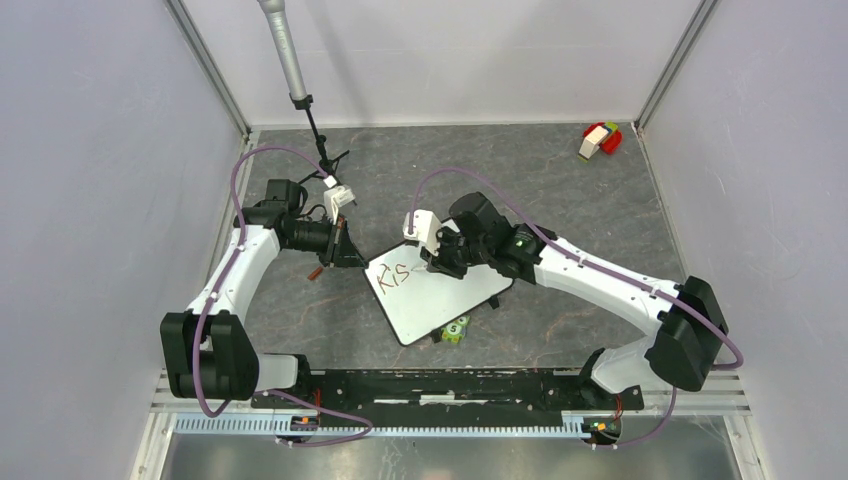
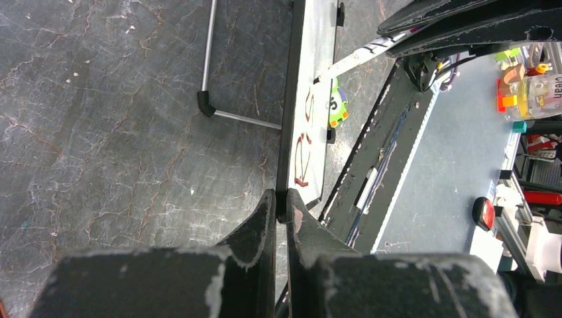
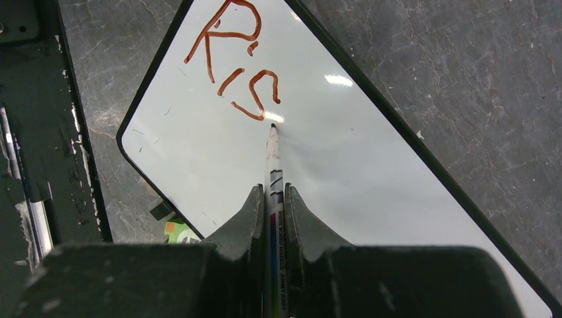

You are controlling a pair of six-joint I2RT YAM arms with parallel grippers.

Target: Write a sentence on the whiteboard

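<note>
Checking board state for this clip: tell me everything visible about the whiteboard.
The whiteboard is a flat, glossy white rectangle with rounded corners and a thin black rim, propped askew above the grey table. Reddish-brown letters "Ris" sit near its far-left corner. The left end effector pinches the rim at that end; the marker held by the right end effector touches the surface by the "s".

Our left arm (image 1: 235,275) reaches inward, elbow bent, its fingers (image 2: 262,218) pinched shut on the whiteboard (image 2: 315,53) rim. Our right arm (image 1: 600,280) stretches across, its fingers (image 3: 248,212) clamped on a marker (image 3: 273,152) and angled downward.
</note>
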